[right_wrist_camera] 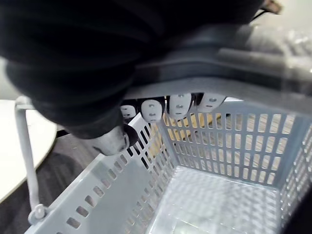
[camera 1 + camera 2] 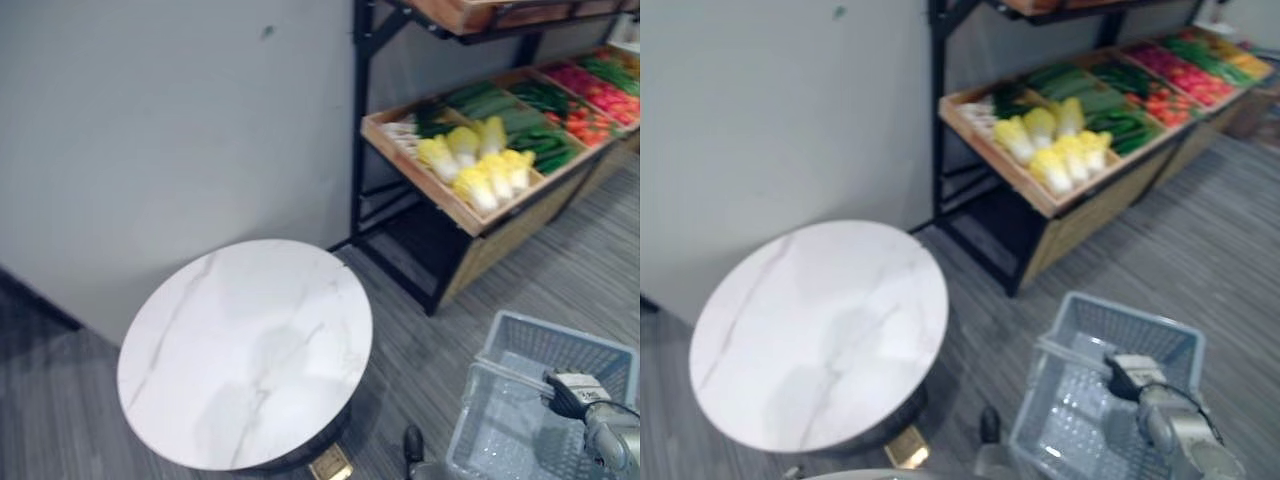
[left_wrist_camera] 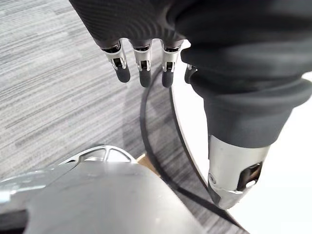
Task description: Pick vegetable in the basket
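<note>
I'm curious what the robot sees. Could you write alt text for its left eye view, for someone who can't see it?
The robot's right hand holds an empty grey plastic basket by its handle at lower right. A round white marble table stands left of it, and a wooden produce shelf behind holds pale cabbages, green vegetables and red produce.

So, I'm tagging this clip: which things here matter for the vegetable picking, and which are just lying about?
Job: basket, its handle gripped by the right robot hand; vegetables on the stand.
Lying about: marble table; left robot hand, open, idle.
</note>
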You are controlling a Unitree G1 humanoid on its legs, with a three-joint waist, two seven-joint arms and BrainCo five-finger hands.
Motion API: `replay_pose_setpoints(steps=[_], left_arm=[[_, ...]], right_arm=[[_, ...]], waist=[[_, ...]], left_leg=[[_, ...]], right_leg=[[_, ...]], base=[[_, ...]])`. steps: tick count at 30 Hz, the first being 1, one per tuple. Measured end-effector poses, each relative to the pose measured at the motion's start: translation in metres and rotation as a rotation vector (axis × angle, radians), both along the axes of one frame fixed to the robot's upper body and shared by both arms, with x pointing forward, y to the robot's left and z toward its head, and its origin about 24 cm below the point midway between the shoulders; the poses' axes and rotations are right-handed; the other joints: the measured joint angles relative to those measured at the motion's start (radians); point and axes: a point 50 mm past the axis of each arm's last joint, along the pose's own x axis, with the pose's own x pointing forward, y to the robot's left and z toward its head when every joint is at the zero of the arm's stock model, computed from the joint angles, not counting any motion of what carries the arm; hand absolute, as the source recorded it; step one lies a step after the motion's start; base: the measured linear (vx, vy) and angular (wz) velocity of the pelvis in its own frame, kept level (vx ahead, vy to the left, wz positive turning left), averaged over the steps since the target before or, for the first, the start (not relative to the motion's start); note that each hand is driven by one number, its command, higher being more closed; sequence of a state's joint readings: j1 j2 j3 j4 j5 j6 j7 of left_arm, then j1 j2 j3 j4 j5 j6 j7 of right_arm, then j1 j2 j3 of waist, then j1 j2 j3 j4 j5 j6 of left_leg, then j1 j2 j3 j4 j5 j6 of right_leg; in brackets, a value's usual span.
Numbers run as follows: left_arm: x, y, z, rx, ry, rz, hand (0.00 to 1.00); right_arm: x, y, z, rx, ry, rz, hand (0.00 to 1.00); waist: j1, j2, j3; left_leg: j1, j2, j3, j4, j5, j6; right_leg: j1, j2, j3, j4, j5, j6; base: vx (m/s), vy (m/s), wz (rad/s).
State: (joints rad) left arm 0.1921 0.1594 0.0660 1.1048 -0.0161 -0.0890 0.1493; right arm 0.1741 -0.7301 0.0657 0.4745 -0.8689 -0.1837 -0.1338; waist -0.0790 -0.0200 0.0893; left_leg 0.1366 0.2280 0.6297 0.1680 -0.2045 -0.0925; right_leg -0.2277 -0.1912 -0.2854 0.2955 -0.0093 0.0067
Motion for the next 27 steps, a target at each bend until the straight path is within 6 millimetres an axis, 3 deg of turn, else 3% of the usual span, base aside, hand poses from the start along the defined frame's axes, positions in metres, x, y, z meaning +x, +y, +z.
replay_pose_setpoints(steps=[1, 2, 3, 4, 5, 6, 7, 8, 9, 10, 12, 15, 17, 18, 19, 20, 21, 23, 24, 27], left_arm=[[-0.003, 0.008, 0.001, 0.018, 0.008, 0.006, 0.0], [-0.001, 0.011, 0.002, 0.024, 0.003, 0.017, 0.0], [-0.001, 0.005, 0.0, 0.005, 0.005, 0.029, 0.0], [0.0, -0.009, -0.003, -0.032, -0.001, 0.034, 0.0], [0.006, -0.01, -0.002, -0.034, -0.019, 0.029, 0.0], [0.014, -0.007, 0.0, -0.025, -0.038, 0.01, 0.0], [0.013, -0.005, 0.0, -0.023, -0.032, 0.005, 0.0], [0.013, -0.004, 0.0, -0.021, -0.033, 0.01, 0.0], [0.012, -0.002, 0.0, -0.019, -0.03, 0.01, 0.0], [0.014, -0.006, -0.001, -0.034, -0.033, 0.012, 0.0], [0.014, -0.017, -0.003, -0.07, -0.027, 0.015, 0.0], [0.015, -0.02, -0.003, -0.081, -0.037, 0.014, 0.0], [0.017, -0.016, -0.003, -0.078, -0.042, 0.012, 0.0], [0.016, -0.014, -0.002, -0.073, -0.039, 0.012, 0.0], [0.014, -0.01, -0.002, -0.064, -0.037, 0.02, 0.0], [0.012, -0.01, -0.002, -0.064, -0.033, 0.022, 0.0], [0.008, -0.012, -0.003, -0.068, -0.03, 0.028, 0.0], [0.005, -0.017, -0.004, -0.084, -0.035, 0.055, 0.0], [0.005, -0.019, -0.004, -0.089, -0.044, 0.06, 0.0], [0.009, -0.021, -0.003, -0.097, -0.062, 0.048, 0.0]], right_arm=[[-0.002, -0.002, -0.002, -0.002, -0.002, -0.015, 1.0], [-0.001, -0.002, -0.002, -0.004, -0.005, -0.019, 1.0], [0.008, -0.003, 0.005, -0.012, -0.047, -0.023, 1.0], [0.018, -0.006, 0.014, -0.026, -0.088, -0.028, 1.0], [0.021, -0.005, 0.015, -0.025, -0.1, -0.03, 1.0], [0.021, -0.005, 0.014, -0.023, -0.097, -0.029, 1.0], [0.021, -0.004, 0.013, -0.017, -0.094, -0.029, 1.0], [0.024, -0.001, 0.014, -0.011, -0.104, -0.022, 1.0], [0.029, 0.002, 0.018, -0.006, -0.127, -0.009, 1.0], [0.035, 0.003, 0.022, -0.009, -0.147, -0.002, 1.0], [0.035, 0.004, 0.021, -0.023, -0.142, 0.002, 1.0], [0.027, 0.007, 0.018, -0.015, -0.13, 0.014, 1.0], [0.024, 0.011, 0.018, -0.009, -0.135, 0.028, 1.0], [0.023, 0.013, 0.017, -0.002, -0.137, 0.031, 1.0], [0.024, 0.015, 0.017, 0.004, -0.141, 0.03, 1.0], [0.025, 0.016, 0.018, 0.003, -0.145, 0.031, 1.0], [0.03, 0.017, 0.02, 0.003, -0.158, 0.037, 1.0], [0.039, 0.021, 0.022, 0.001, -0.167, 0.051, 1.0], [0.042, 0.026, 0.021, 0.007, -0.165, 0.07, 1.0], [0.043, 0.03, 0.02, 0.015, -0.161, 0.095, 1.0]], waist=[[0.0, -0.032, 0.0], [0.014, -0.051, -0.004], [0.03, -0.047, 0.004], [0.035, 0.02, -0.001], [0.025, 0.01, 0.005], [0.023, 0.013, 0.017], [0.023, 0.01, 0.018], [0.032, -0.004, 0.012], [0.029, -0.002, 0.013], [0.029, 0.012, 0.021], [0.019, 0.052, 0.024], [-0.003, 0.06, 0.025], [-0.003, 0.056, 0.029], [-0.002, 0.049, 0.034], [-0.001, 0.033, 0.049], [0.003, 0.03, 0.051], [0.012, 0.028, 0.053], [0.044, 0.036, 0.063], [0.063, 0.045, 0.068], [0.06, 0.062, 0.083]], left_leg=[[0.024, -0.015, 0.033, 0.025, -0.002, -0.002], [0.024, -0.016, 0.048, 0.049, -0.003, -0.002], [0.014, 0.0, 0.048, 0.052, -0.001, 0.024], [0.027, 0.027, 0.069, -0.034, 0.02, 0.012], [0.025, 0.018, 0.092, -0.047, 0.031, -0.006], [0.025, 0.009, 0.113, -0.046, 0.046, -0.006], [0.023, 0.008, 0.131, -0.039, 0.048, -0.01], [0.02, 0.01, 0.162, -0.024, 0.052, -0.017], [0.008, 0.014, 0.188, -0.023, 0.07, -0.033], [0.001, 0.031, 0.219, -0.028, 0.089, -0.052], [0.009, 0.066, 0.241, -0.043, 0.139, -0.064], [0.026, 0.092, 0.238, -0.033, 0.22, -0.065], [-0.003, 0.159, 0.217, 0.092, 0.23, -0.058], [-0.025, 0.189, 0.17, 0.168, 0.247, -0.034], [-0.089, 0.185, -0.022, 0.291, 0.235, 0.016], [-0.111, 0.154, -0.108, 0.319, 0.194, 0.012], [-0.138, 0.068, -0.261, 0.329, 0.118, 0.002], [-0.167, -0.045, -0.408, 0.323, 0.044, 0.004], [-0.196, -0.089, -0.451, 0.315, 0.029, 0.007], [-0.26, -0.121, -0.431, 0.199, 0.034, 0.012]], right_leg=[[0.025, -0.034, -0.068, 0.076, 0.026, -0.038], [0.022, -0.021, -0.078, 0.069, 0.029, -0.044], [0.036, 0.026, -0.053, -0.029, 0.095, -0.05], [0.047, 0.064, -0.036, -0.087, 0.105, -0.067], [0.018, 0.027, -0.054, 0.036, 0.024, -0.075], [0.003, -0.044, -0.065, 0.192, -0.069, -0.053], [0.014, -0.086, -0.063, 0.216, -0.083, -0.047], [0.025, -0.116, -0.059, 0.18, -0.086, -0.008], [0.026, -0.096, -0.057, 0.114, -0.106, 0.067], [0.038, -0.052, -0.052, 0.033, -0.113, 0.091], [0.056, 0.009, -0.045, -0.028, -0.085, 0.076], [0.081, 0.048, -0.031, -0.053, -0.087, 0.061], [0.078, 0.081, -0.007, -0.065, -0.109, 0.036], [0.089, 0.089, 0.002, -0.071, -0.114, 0.029], [0.116, 0.093, 0.039, -0.084, -0.116, 0.016], [0.119, 0.092, 0.06, -0.085, -0.116, 0.013], [0.119, 0.093, 0.112, -0.087, -0.115, 0.007], [0.13, 0.113, 0.197, -0.108, -0.106, -0.011], [0.135, 0.126, 0.229, -0.122, -0.102, -0.02], [0.146, 0.129, 0.234, -0.122, -0.1, -0.024]], base=[[0.12, 0.004, -1.03], [-0.01, -0.067, -1.31], [-0.13, -0.063, -1.51], [-0.13, -0.057, -1.27], [-0.06, -0.031, -0.87], [-0.02, -0.102, -0.54], [-0.03, -0.15, -0.79], [-0.06, -0.224, -0.9], [-0.06, -0.329, -1.07], [-0.05, -0.278, -0.86], [-0.02, -0.212, -0.55], [-0.04, -0.225, -0.28], [-0.07, -0.204, -0.4], [-0.04, -0.182, -0.46], [-0.03, -0.162, -0.54], [0.0, -0.117, -0.78], [0.01, -0.049, -0.82], [0.03, -0.027, -1.25], [0.05, 0.019, -1.28], [0.05, 0.087, -0.54]])
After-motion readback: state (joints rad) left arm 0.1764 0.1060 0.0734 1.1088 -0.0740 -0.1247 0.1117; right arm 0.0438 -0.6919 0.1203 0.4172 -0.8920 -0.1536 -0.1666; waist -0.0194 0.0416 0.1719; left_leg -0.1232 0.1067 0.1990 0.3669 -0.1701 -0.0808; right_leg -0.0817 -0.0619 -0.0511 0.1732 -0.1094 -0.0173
